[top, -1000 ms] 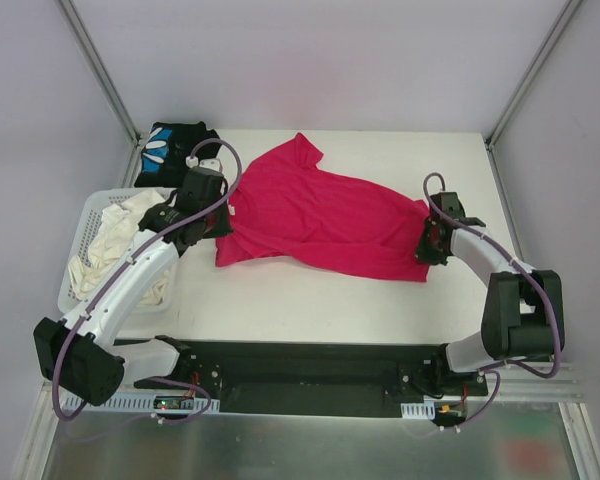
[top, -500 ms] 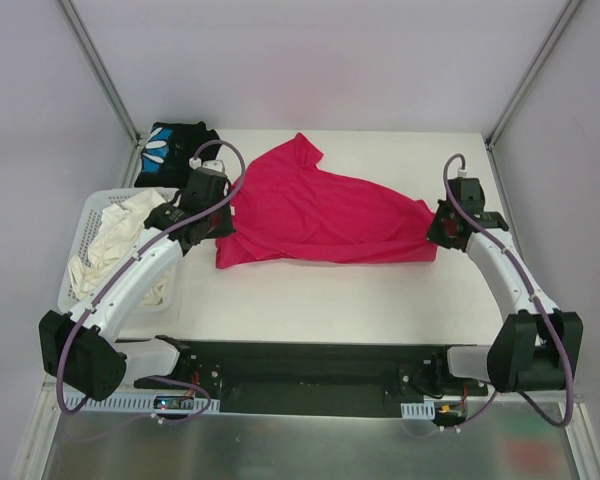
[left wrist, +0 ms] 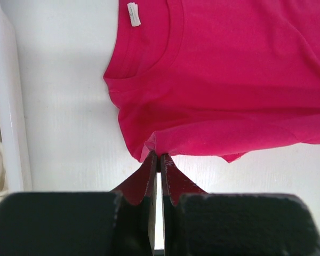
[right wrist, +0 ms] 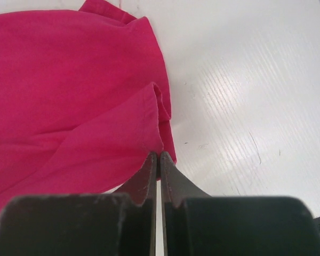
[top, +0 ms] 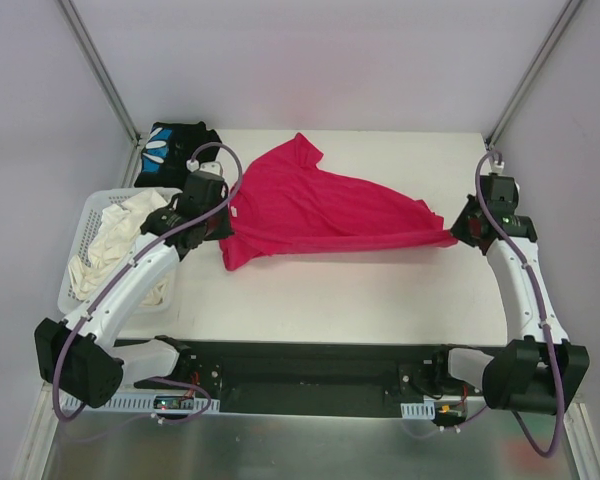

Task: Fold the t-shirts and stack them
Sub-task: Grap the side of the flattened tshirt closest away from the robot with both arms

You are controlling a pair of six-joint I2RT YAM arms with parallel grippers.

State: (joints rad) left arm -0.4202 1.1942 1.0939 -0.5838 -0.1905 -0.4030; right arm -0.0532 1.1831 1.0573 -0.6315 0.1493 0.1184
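Observation:
The magenta-red t-shirt (top: 320, 208) lies stretched across the middle of the table, collar end on the left. My left gripper (top: 223, 236) is shut on its near left corner, just below the collar (left wrist: 149, 64); its tips (left wrist: 159, 156) pinch the cloth edge. My right gripper (top: 458, 236) is shut on the shirt's right hem corner (right wrist: 156, 136), pulled taut to a point; its tips (right wrist: 159, 154) clamp the fabric. A folded black t-shirt (top: 175, 142) with blue-and-white print sits at the far left corner.
A white lattice basket (top: 88, 222) holding cream cloth (top: 115, 245) stands left of the table, close beside my left arm; its white wall (left wrist: 10, 106) shows in the left wrist view. Metal frame posts rise at the far corners.
My right gripper has drawn the shirt's right corner outward to the right and slightly away, stretching the near edge straight. The left gripper has stayed almost in place with its corner.

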